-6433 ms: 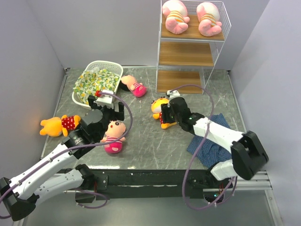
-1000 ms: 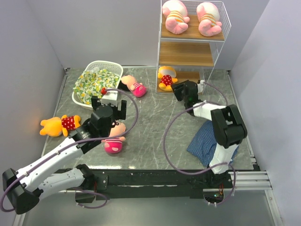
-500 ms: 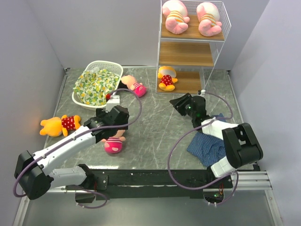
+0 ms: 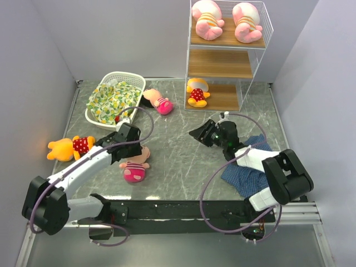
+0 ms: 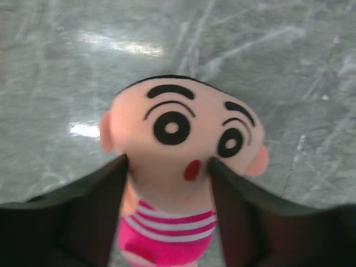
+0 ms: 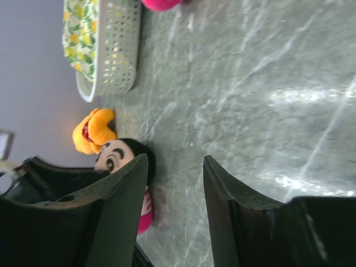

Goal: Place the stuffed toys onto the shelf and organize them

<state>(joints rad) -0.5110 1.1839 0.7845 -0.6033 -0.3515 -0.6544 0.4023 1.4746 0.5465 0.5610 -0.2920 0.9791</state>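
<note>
The doll sits between left end effector fingers (not yet gripped).

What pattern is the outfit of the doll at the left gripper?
The doll wears pink with white stripes; clearest in left wrist view.

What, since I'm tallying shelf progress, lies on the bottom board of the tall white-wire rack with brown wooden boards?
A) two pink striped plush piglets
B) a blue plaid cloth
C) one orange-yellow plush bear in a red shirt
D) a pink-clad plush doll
C: a single orange-yellow plush bear in a red shirt lies at the left end of the bottom board of the white-wire rack.
</note>
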